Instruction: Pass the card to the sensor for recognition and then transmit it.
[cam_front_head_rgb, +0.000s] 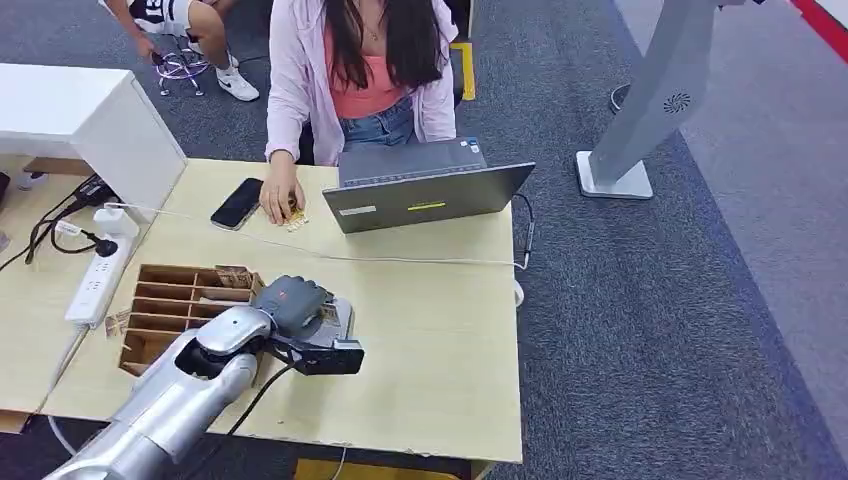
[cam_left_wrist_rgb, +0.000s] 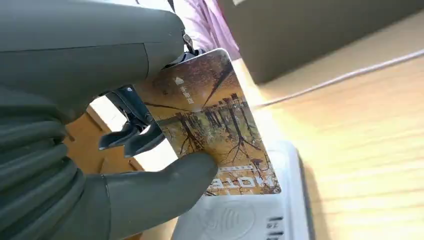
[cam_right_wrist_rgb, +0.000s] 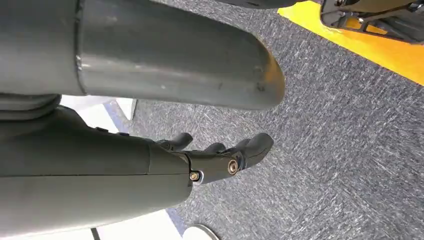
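While the left hand (cam_left_wrist_rgb: 100, 165) pinches the card (cam_left_wrist_rgb: 215, 135), the sensor (cam_left_wrist_rgb: 240, 215) lies just beneath.
Right hand (cam_right_wrist_rgb: 220, 157) hangs over carpet (cam_right_wrist_rgb: 340, 150), fingers loosely apart, holding nothing.

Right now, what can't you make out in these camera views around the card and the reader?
- Left wrist view: part of the card is hidden by the left robot hand.
- Left wrist view: the sensor is cut off by the edge.
- Head view: the left robot hand covers card and sensor.
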